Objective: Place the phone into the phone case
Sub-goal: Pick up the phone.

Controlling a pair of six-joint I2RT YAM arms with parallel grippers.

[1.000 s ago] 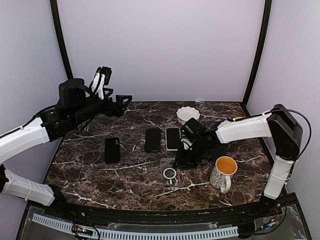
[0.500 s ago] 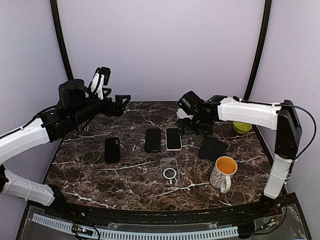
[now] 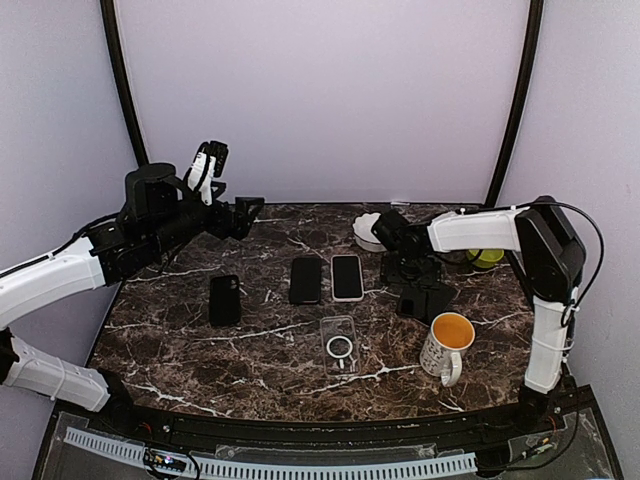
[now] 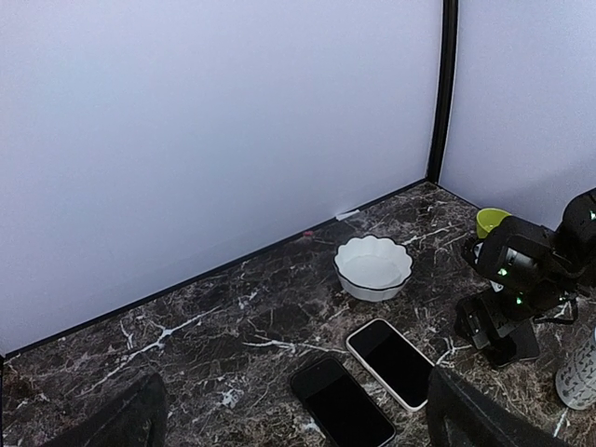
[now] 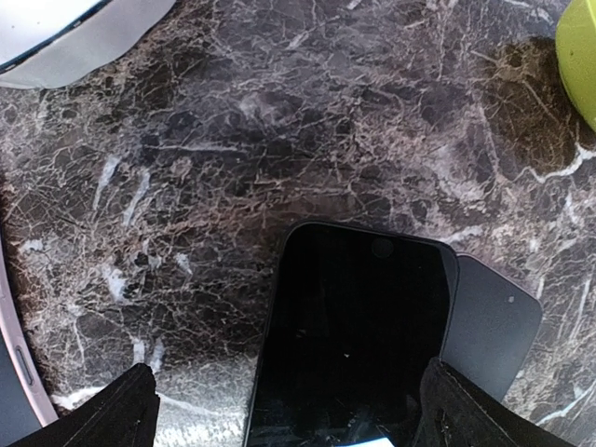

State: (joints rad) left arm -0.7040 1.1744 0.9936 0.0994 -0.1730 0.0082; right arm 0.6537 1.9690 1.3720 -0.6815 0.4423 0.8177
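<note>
Black phone (image 5: 349,345) on case (image 5: 492,326), long axis up-down in R-wrist view; L jaws, R jaws apart.

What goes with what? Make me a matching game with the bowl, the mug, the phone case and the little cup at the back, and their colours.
Things:
1. scalloped bowl
2. mug
3. phone case
4. little cup

Colours:
A. see-through with a white ring
B. green
C. white all over
D. white outside, orange inside

Pairs: 1-C, 2-D, 3-A, 4-B
</note>
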